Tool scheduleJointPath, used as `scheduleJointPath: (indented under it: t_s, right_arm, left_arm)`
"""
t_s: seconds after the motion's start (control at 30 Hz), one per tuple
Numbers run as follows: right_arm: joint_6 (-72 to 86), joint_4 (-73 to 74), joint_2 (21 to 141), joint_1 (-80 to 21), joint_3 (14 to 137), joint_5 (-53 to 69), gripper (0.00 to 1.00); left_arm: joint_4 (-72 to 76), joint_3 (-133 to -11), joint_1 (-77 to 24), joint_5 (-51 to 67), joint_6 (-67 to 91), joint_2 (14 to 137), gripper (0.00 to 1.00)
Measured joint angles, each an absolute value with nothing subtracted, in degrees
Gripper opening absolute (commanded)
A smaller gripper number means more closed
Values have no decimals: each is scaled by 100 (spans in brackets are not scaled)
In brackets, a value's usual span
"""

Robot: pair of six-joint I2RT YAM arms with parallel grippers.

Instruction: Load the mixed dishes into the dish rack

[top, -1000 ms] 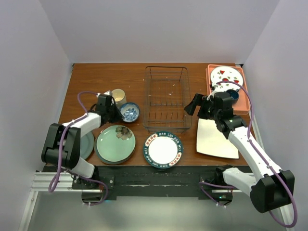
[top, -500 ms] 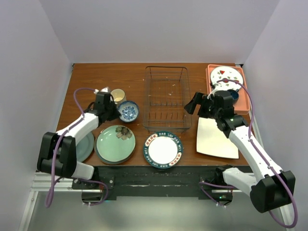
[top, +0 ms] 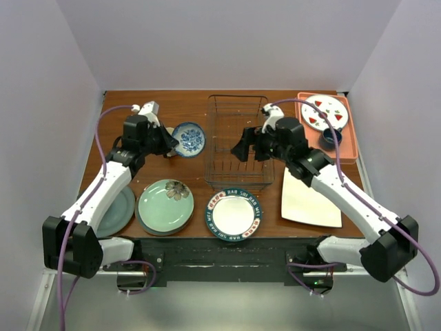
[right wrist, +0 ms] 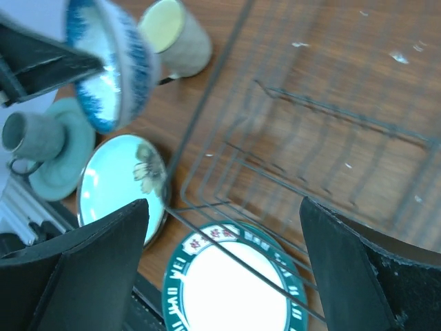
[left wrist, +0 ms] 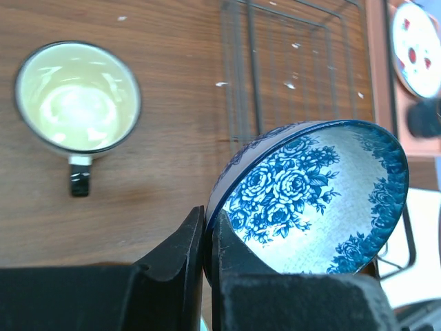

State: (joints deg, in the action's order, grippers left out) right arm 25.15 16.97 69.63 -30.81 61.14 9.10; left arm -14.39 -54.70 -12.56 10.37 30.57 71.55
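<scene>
My left gripper (left wrist: 209, 221) is shut on the rim of the small blue-white patterned bowl (left wrist: 313, 196), which hangs tilted above the table just left of the dish rack (top: 238, 141). The cream mug (left wrist: 77, 96) stands on the wood below it. My right gripper (right wrist: 224, 203) is open and empty over the rack's near half. The pale green flower plate (top: 165, 205) lies at the front left on a darker teal plate rim (top: 140, 219). The white plate with a dark patterned rim (top: 234, 215) lies in front of the rack. The white square plate (top: 309, 200) lies to its right.
An orange tray (top: 348, 148) at the back right holds a white plate with red marks (top: 324, 114) and a dark blue cup (top: 331, 136). A grey-green plate with a small grey cup (right wrist: 31, 134) sits at the front left, under my left arm.
My left gripper closed on the bowl and lifted it off the table. My right gripper swung left from the square plate to above the rack.
</scene>
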Motion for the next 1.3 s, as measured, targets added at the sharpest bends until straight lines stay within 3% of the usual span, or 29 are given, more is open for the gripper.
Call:
scheduleJointPath:
  t_s: [0.27,0.37,0.63,0.73,0.8,0.9,1.17,1.3]
  right_arm:
    - [2241,1529,7544,-4150,6928,460,92]
    - [2200,1503,7795,-4388,7126,268,86]
    - [2235,1531,8488,-4770,7443,-558,53]
    - [2311,1542,8549,-4812,7448,-825,36]
    - [2412,1518,8562,-4836,7481,-954,17]
    - [2515,1525,8608,-4880,7588,-1162,0]
    - [2724,1787,9037,-4873,8158,-1699,0]
    - [2773,1848,9059,-4915,8239,-1903,0]
  left_arm:
    - [-1415,-5489,-1420,1627,2908,7155,0]
    - [-1389,-5489,-1492,1706,2884,7155,0]
    - [-1267,-5489,-1623,1778,2886,7144,0]
    - [-1219,-5487,-1627,1754,2888,7120,0]
    - [-1164,-5485,-1632,1726,2893,7105,0]
    - [-1100,-5485,-1649,1680,2893,7094,0]
    - [-939,-5474,-1619,1540,2884,7065,0]
    - [-937,-5472,-1621,1511,2877,7002,9]
